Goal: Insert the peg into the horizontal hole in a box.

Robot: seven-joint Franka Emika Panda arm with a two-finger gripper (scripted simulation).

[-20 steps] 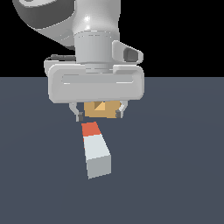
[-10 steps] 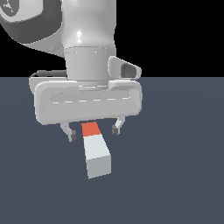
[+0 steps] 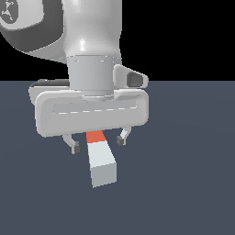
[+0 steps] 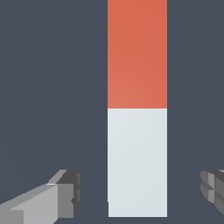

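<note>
The peg [image 3: 101, 161] is lying flat on the dark grey-blue bench [image 3: 183, 183], a square-section bar with a white length and an orange-red end. In the exterior view its white end is pointing toward the camera and a little toward the exterior view's right, while the orange-red end is running back under the arm's hand and is partly hidden by it. In the wrist view the peg [image 4: 137, 109] is showing as one straight bar, orange-red over one half and white over the other, with the colour boundary sharp and square across it.

The gripper [image 3: 97, 144] is hanging directly over the peg, near the join of the two colours. Its fingers [image 3: 74, 146] are standing apart, one on each side of the bar, with bare bench showing between each fingertip and the peg's side faces. In the wrist view the fingers [image 4: 65, 192] are likewise sitting clear of the white section, one on either side, neither touching it. Whether the fingertips are reaching down to the level of the peg or are hovering slightly above it cannot be told from these views.

The wide light-grey hand body [image 3: 92, 112] is filling the middle of the exterior view, beneath the arm's white wrist [image 3: 94, 46]. Neither view is showing the box or its hole.
</note>
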